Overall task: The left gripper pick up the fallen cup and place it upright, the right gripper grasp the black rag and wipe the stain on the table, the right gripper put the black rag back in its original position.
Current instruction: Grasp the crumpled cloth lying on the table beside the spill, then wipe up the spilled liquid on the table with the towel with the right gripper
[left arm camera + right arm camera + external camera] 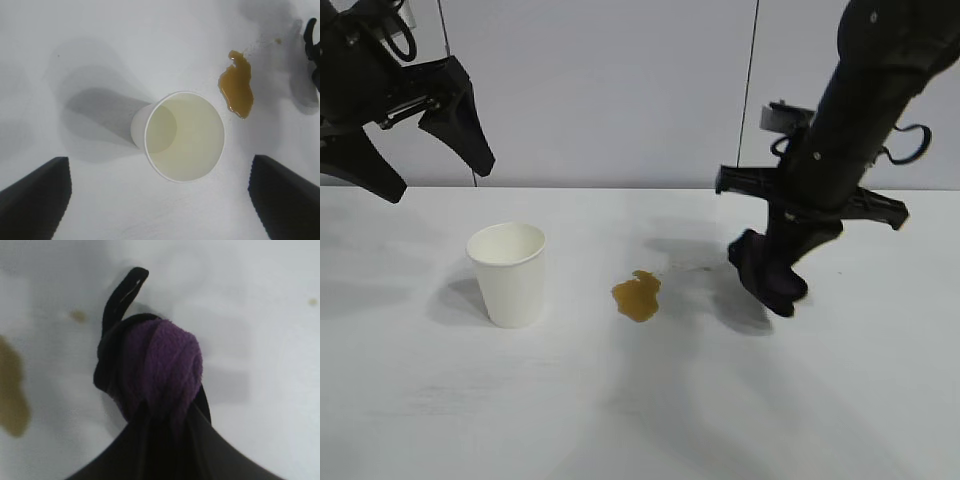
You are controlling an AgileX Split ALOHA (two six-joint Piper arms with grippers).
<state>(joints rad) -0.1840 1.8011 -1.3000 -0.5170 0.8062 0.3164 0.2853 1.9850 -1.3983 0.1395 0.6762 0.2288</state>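
My right gripper (pixel 782 268): fingers clamped on the black rag (pixel 766 272), which hangs bunched below them, just right of the stain (pixel 637 296) and slightly above the table (pixel 650 400); purple folds show in the wrist view (pixel 160 365).
My left gripper (pixel 430 150): fingers spread wide, holding nothing, raised high, up and left of the stain.
Cup (pixel 508 272): white, upright, mouth open upward, standing left of the stain, apart from it.
Stain: brown-amber blotch, unwiped, between cup and rag; small specks lie beside it toward the rag.
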